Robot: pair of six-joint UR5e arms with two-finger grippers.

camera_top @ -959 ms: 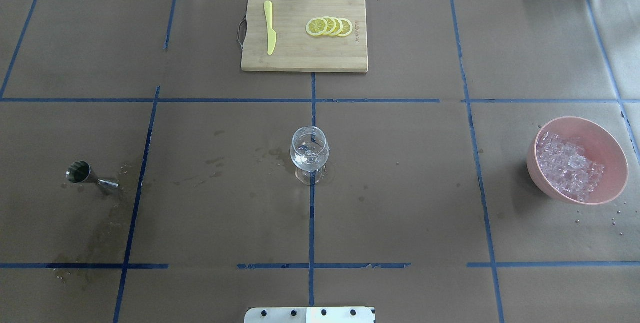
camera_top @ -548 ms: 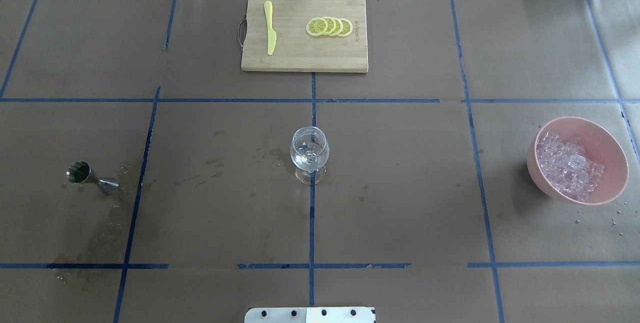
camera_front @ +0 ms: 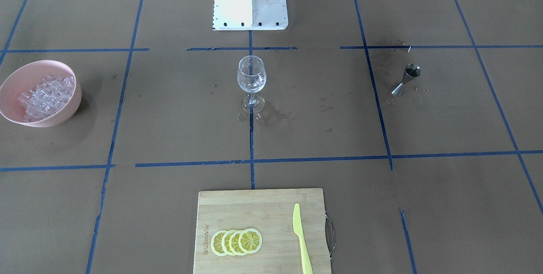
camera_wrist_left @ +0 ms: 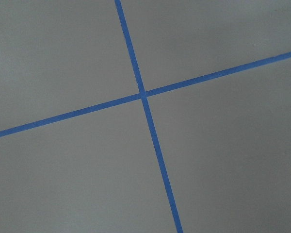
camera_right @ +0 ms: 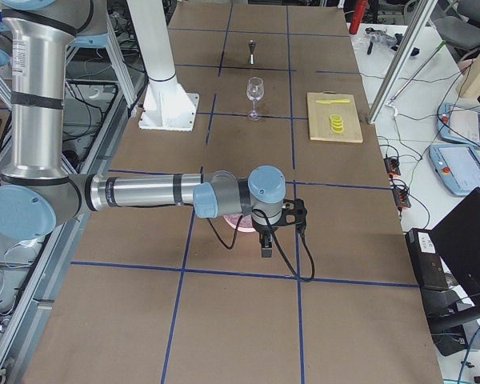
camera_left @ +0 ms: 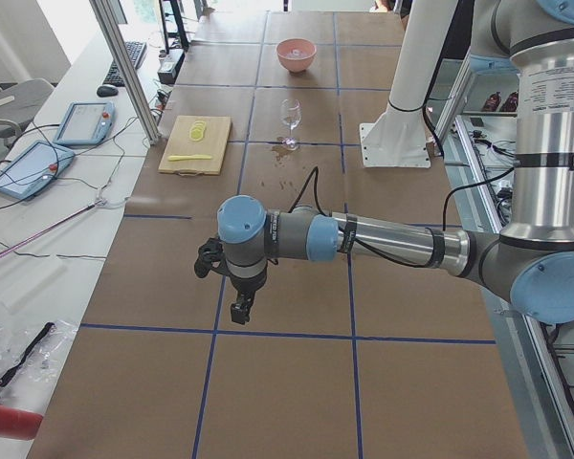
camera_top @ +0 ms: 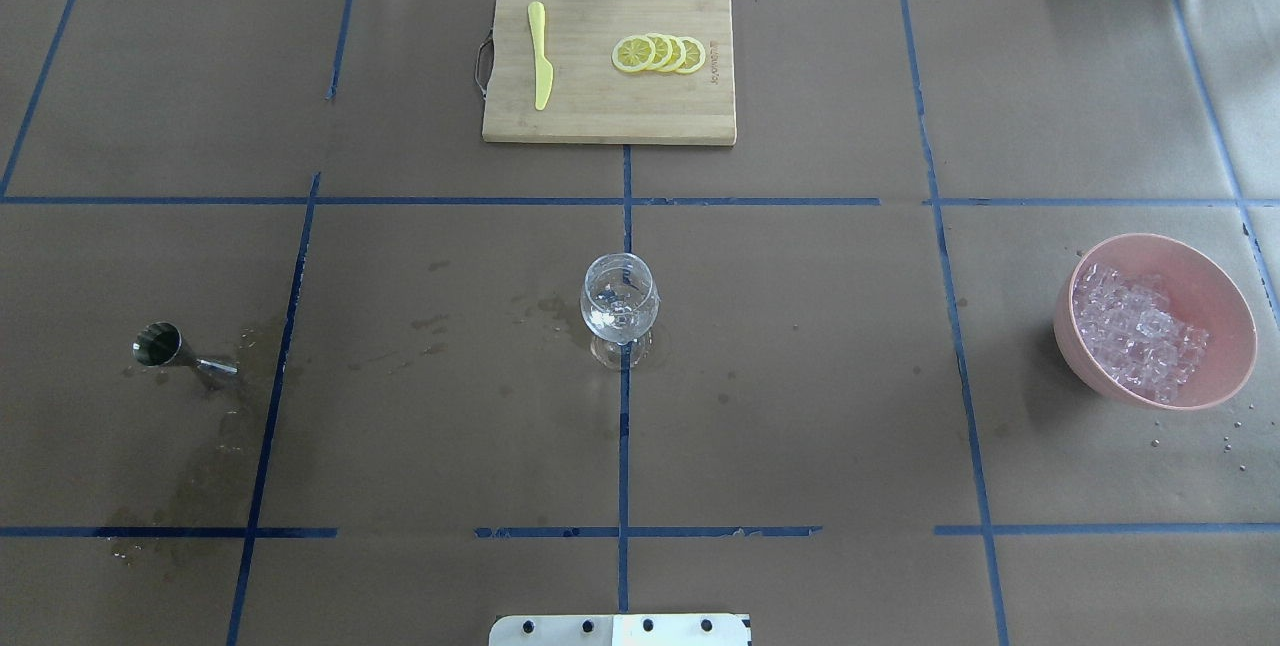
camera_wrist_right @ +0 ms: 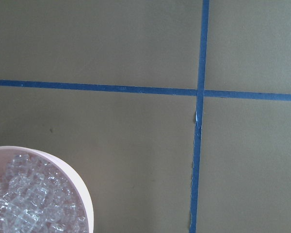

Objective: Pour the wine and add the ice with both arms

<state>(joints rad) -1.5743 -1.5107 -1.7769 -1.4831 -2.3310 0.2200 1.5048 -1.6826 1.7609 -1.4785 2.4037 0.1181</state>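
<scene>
A clear wine glass [camera_top: 620, 306] stands upright at the table's middle, with what looks like a few clear pieces in its bowl. The ice [camera_top: 1140, 331] is heaped in a pink bowl [camera_top: 1235, 311] at the right. It also shows in the right wrist view [camera_wrist_right: 29, 204]. A steel jigger [camera_top: 160, 346] stands at the left beside wet stains. My left gripper [camera_left: 239, 308] shows only in the exterior left view, low over bare paper; I cannot tell if it is open. My right gripper [camera_right: 266, 246] shows only in the exterior right view, beside the bowl; I cannot tell its state.
A bamboo cutting board [camera_top: 590, 116] at the far middle carries a yellow knife [camera_top: 540, 56] and lemon slices [camera_top: 660, 53]. The white pedestal base [camera_front: 250, 2] stands at the near middle. Blue tape lines cross the brown paper. Small droplets lie near the bowl.
</scene>
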